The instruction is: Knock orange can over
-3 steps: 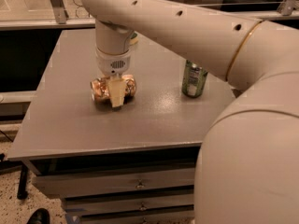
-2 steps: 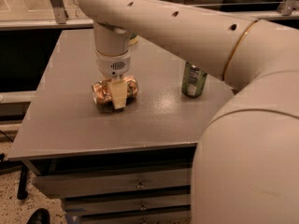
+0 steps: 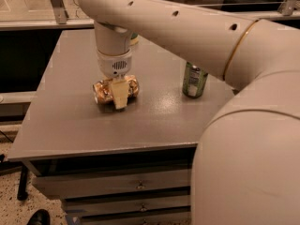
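The orange can lies on its side on the grey table, left of the middle. It is orange-tan with a shiny patterned print. My gripper hangs straight down from the cream arm and sits right over the can, covering the can's middle. The green can stands upright to the right, well apart from the gripper.
The table has drawers below its front edge. My large cream arm fills the right side and hides the table's right front corner. A dark gap and a glass rail lie behind the table. A small object shows behind the arm at the back.
My gripper has shifted very slightly to the right over the orange can. The can stays lying on its side. The green can has not moved.
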Controlling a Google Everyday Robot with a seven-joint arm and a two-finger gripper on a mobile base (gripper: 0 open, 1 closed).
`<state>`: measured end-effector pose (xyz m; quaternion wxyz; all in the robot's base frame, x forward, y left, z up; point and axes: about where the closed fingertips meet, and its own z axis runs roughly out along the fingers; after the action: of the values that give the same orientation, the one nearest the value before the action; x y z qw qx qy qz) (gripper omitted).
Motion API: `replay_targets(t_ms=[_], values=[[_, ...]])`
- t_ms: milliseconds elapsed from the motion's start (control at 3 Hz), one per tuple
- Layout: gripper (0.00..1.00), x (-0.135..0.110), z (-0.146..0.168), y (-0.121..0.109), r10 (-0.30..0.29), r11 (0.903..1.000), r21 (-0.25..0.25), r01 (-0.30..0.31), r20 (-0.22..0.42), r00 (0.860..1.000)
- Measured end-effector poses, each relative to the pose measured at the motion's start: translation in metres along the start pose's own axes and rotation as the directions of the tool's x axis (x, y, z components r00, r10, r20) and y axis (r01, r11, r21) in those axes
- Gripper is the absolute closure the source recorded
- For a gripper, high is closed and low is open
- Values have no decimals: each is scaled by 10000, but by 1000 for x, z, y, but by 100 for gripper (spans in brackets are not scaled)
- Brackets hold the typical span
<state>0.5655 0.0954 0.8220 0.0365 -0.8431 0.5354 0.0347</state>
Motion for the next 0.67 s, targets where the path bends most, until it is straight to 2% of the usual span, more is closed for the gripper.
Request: replay_targets(t_ms=[333,667], values=[[0,1,1,4,-81,9998,-166,80,-100,9999],[0,2,1,7,-71,9998,-183,69,-95,9999]])
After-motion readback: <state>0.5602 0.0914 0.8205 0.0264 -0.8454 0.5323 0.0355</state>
